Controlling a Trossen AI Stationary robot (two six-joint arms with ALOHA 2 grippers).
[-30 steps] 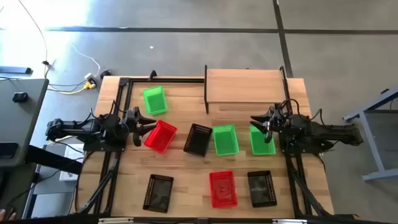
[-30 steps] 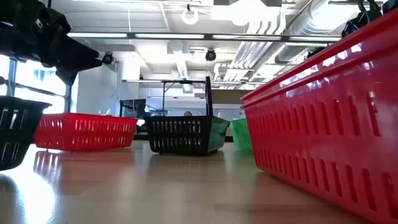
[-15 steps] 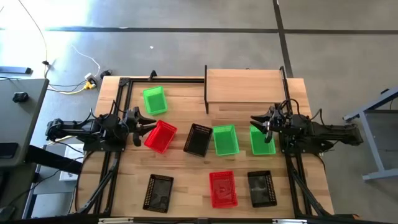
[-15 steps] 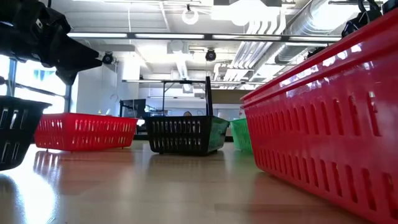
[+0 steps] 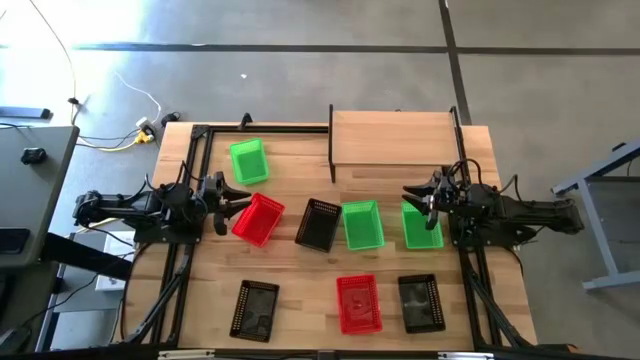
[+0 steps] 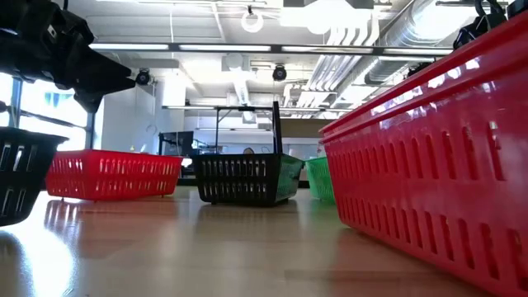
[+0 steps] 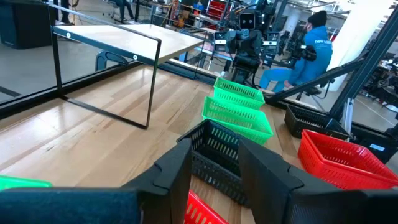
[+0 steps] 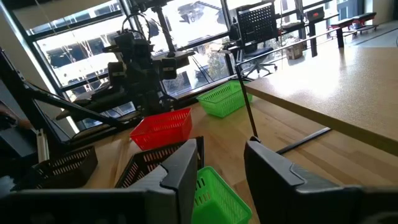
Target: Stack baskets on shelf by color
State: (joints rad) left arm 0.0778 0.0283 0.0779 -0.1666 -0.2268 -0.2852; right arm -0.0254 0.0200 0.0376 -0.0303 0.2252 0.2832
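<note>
Left gripper hovers at the worktop's left edge, fingers parted and holding nothing, with a red basket just beside its tips. Right gripper sits at the right edge, fingers likewise apart and empty, above a green basket. The count from above is eight baskets: three green, two red, three black. Another green basket lies mid-worktop beside a black basket; the third green basket is near the far left corner. Along the near edge: a black basket, a red basket, a black basket. The shelf stands bare at the far right corner
</note>
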